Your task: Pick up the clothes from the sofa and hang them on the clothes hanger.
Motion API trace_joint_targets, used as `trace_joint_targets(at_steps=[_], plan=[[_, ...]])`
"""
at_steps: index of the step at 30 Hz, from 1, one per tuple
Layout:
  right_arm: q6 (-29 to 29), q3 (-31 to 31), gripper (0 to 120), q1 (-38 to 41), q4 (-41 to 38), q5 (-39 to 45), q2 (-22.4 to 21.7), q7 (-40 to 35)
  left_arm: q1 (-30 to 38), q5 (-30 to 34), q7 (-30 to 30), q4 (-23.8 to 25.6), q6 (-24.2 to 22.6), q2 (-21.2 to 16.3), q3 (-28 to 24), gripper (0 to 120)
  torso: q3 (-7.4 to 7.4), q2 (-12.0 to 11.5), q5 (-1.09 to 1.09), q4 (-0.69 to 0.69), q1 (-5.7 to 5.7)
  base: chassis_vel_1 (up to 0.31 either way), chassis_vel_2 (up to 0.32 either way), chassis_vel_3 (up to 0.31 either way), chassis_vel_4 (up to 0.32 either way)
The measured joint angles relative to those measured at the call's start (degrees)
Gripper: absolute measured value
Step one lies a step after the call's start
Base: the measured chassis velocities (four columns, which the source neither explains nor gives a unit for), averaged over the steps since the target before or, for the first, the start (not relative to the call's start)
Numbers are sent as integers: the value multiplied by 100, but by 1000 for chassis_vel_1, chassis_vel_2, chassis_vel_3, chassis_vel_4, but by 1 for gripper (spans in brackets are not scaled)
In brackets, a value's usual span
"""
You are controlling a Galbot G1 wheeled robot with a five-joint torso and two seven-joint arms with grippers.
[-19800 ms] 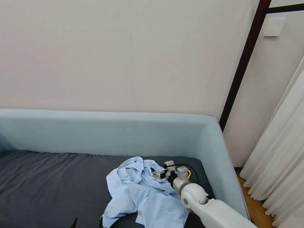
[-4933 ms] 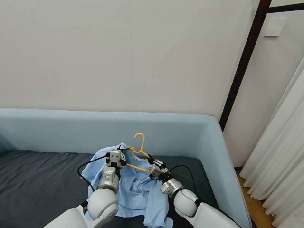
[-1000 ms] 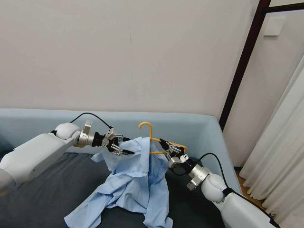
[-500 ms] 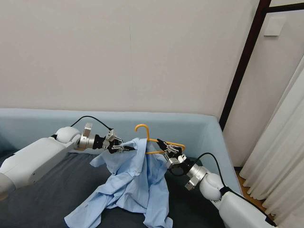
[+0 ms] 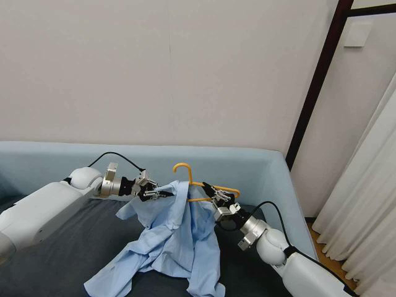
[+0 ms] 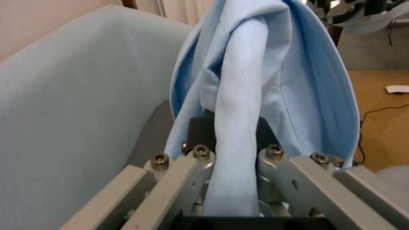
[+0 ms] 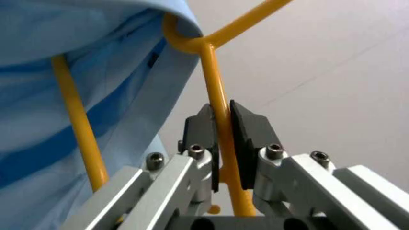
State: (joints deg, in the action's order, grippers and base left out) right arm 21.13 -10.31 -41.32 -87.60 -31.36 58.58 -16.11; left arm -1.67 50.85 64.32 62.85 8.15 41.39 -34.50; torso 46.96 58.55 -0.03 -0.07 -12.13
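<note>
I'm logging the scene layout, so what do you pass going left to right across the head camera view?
Left gripper clamping the light blue shirt → hook of the yellow hanger → right gripper → dark door frame → white curtain.

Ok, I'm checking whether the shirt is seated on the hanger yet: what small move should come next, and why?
Probably the left tool should draw its pinched fold of shirt slightly outward and down over the covered end of the hanger. The right tool is shut on the bare hanger arm, steadying it, while the shirt bunches at its middle and trails onto the sofa.
</note>
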Motion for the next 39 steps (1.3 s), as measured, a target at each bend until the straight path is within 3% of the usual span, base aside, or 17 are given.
trace_joint_targets(at_steps=[9,14,17,18,20,23,33,39], plan=[[170,362,42,-569,-649,450,-269,168,-9,-83,-16,-99,129,8,44,1,0,0,1,1,0,0,0,0,0],[-95,609,59,-1307,-1040,2189,-639,635,16,-156,3,-106,265,-6,42,1,0,0,1,-1,0,0,0,0,0],[-786,650,72,-1817,-1287,4373,-858,1131,24,-168,6,-71,311,-37,24,1,0,0,0,-2,0,0,0,0,0],[-786,650,72,-1817,-1287,4373,-858,1131,24,-168,6,-71,311,-37,24,1,0,0,0,-2,0,0,0,0,0],[-1229,655,82,-1981,-1315,5681,-847,1454,27,-175,7,-10,323,-66,8,1,-1,1,-1,-1,0,0,0,0,0],[-1602,621,94,-1961,-1123,6568,-648,1680,28,-184,-5,52,335,-98,3,1,-1,0,-1,1,0,0,0,0,0],[-2077,27,100,-1391,-535,7356,-66,1563,-95,-121,-61,303,320,-248,26,1,0,0,-1,2,0,0,0,0,0],[-2103,-216,90,-1160,-116,7415,367,1288,-79,-80,-76,382,298,-344,36,1,0,0,-2,2,0,0,0,0,0]])
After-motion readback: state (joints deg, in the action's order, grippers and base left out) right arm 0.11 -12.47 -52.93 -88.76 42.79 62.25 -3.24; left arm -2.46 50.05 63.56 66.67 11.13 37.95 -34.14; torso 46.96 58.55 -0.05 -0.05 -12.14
